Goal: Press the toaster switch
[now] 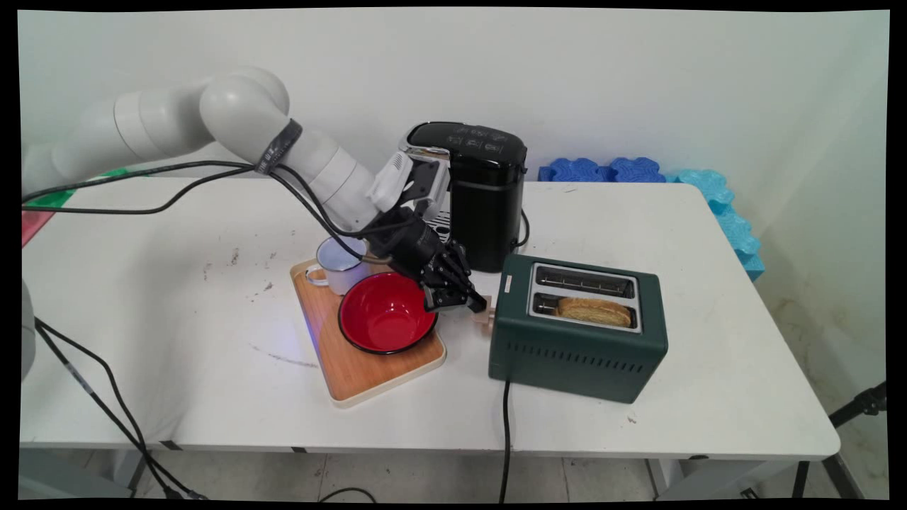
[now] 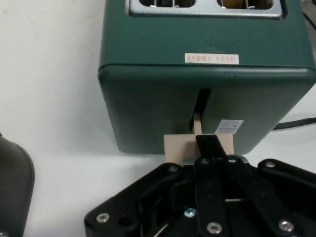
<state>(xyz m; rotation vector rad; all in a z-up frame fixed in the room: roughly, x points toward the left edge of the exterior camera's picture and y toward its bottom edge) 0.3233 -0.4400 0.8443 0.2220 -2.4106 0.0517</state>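
A dark green two-slot toaster (image 1: 577,329) stands at the table's middle right, with a slice of toast (image 1: 594,310) in its near slot. My gripper (image 1: 476,304) is low at the toaster's left end face, shut, with its fingertips resting on the beige lever (image 1: 484,316). In the hand view the toaster (image 2: 207,89) fills the upper half. There the lever (image 2: 175,146) sits at the bottom of its vertical slot, directly under the closed gripper (image 2: 208,143).
A wooden tray (image 1: 354,368) left of the toaster carries a red bowl (image 1: 386,312) and a white enamel mug (image 1: 339,263). A black coffee machine (image 1: 485,191) stands behind the gripper. Blue foam pieces (image 1: 638,170) line the back right edge. The toaster's cord (image 1: 505,425) hangs off the front.
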